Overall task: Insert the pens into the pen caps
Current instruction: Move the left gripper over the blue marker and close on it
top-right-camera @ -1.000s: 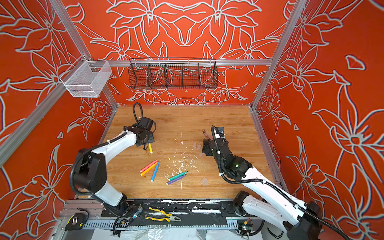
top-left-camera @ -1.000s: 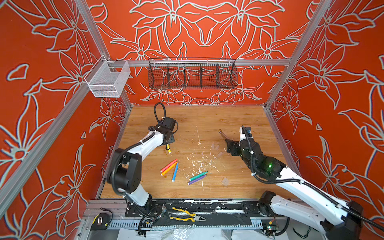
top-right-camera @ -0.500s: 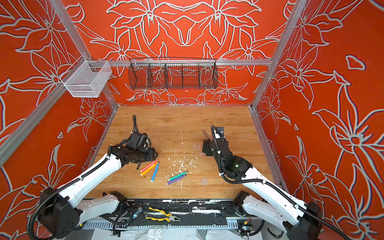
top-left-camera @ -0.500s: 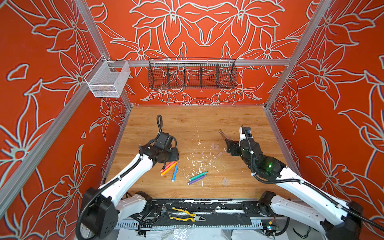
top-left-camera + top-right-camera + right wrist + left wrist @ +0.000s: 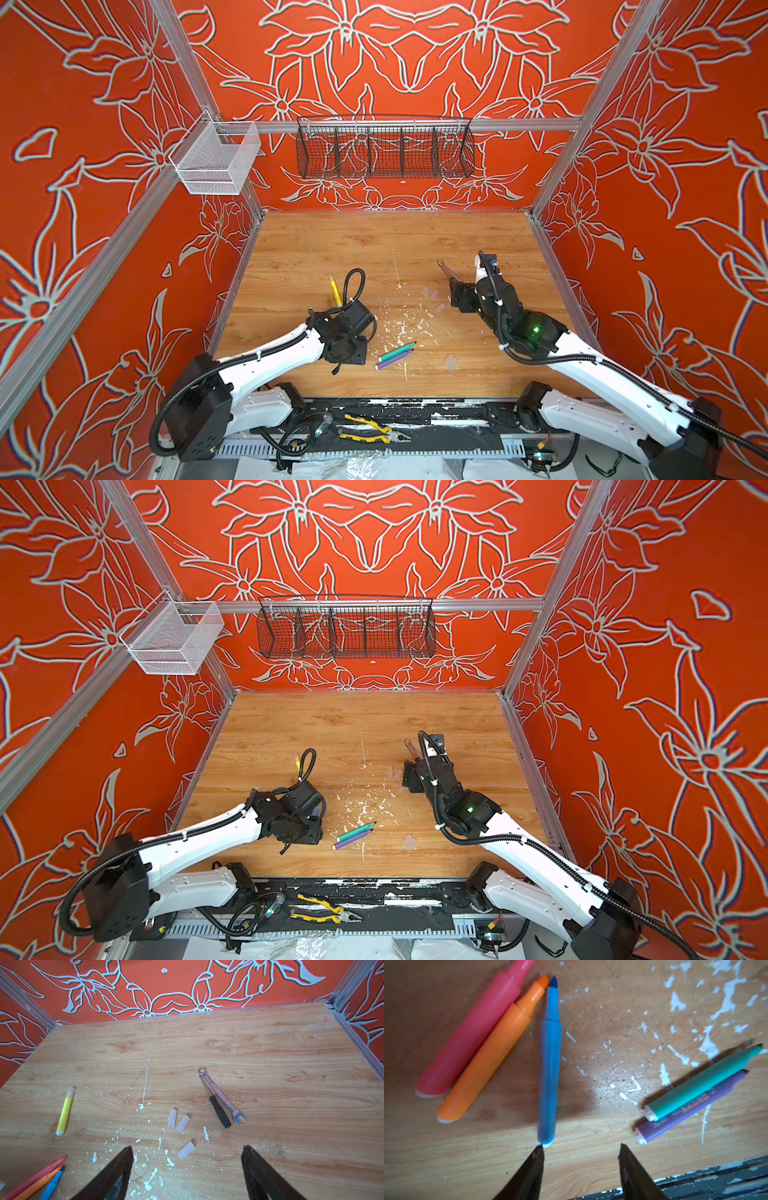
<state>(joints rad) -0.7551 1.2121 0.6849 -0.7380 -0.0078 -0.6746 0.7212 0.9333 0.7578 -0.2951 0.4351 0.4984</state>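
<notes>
In the left wrist view, the pink pen (image 5: 471,1028), orange pen (image 5: 488,1053) and blue pen (image 5: 549,1064) lie uncapped on the wood. The green pen (image 5: 704,1082) and purple pen (image 5: 691,1107) lie side by side further off. My left gripper (image 5: 581,1146) is open and empty, one fingertip (image 5: 538,1152) just short of the blue pen's white end. The yellow pen (image 5: 64,1110) lies apart with a clear cap on its tip. Three loose pen caps (image 5: 186,1150) lie ahead of my open, empty right gripper (image 5: 187,1147). Two more caps (image 5: 451,361) lie near the front right.
A wrench (image 5: 222,1095) and a dark-handled screwdriver (image 5: 220,1112) lie just beyond the caps. Yellow-handled pliers (image 5: 374,430) rest on the black front rail. White paint flecks (image 5: 403,328) dot the middle of the floor. A black wire basket (image 5: 384,149) and a white one (image 5: 216,162) hang high on the walls.
My left arm has swung from the back, near the yellow pen, to the front over the pink, orange and blue pens, and its jaws have narrowed a little. The right arm has stayed still.
</notes>
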